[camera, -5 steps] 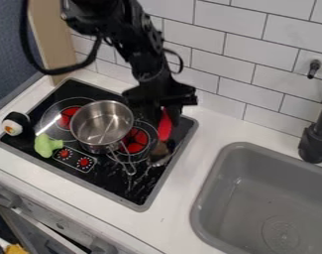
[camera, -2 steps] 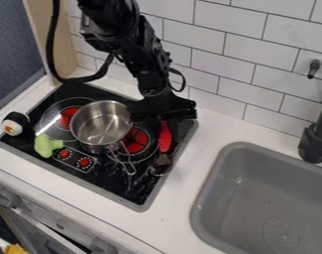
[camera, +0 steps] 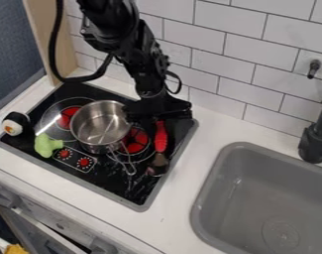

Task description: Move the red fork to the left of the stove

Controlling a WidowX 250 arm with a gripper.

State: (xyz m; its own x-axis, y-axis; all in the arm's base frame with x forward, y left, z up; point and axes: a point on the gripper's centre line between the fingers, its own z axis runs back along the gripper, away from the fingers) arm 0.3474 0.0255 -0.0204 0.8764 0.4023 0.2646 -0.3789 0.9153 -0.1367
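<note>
The white countertop carries a grey sink and a black-topped toy stove. From the wall side the robot arm hangs over the stove's right part, its gripper at the upper end of the red fork; I cannot tell whether it is closed on the handle. That placement suits a grasp by the handle, with the dark head pointing away toward the stove's front edge. The steel saucepan stands left of the fork, so carrying it left probably calls for a lift over or a route around the pan. The green toy broccoli and toy sushi roll sit at the left edge, possibly crowding the drop. The control panel has markings too small to read.
</note>
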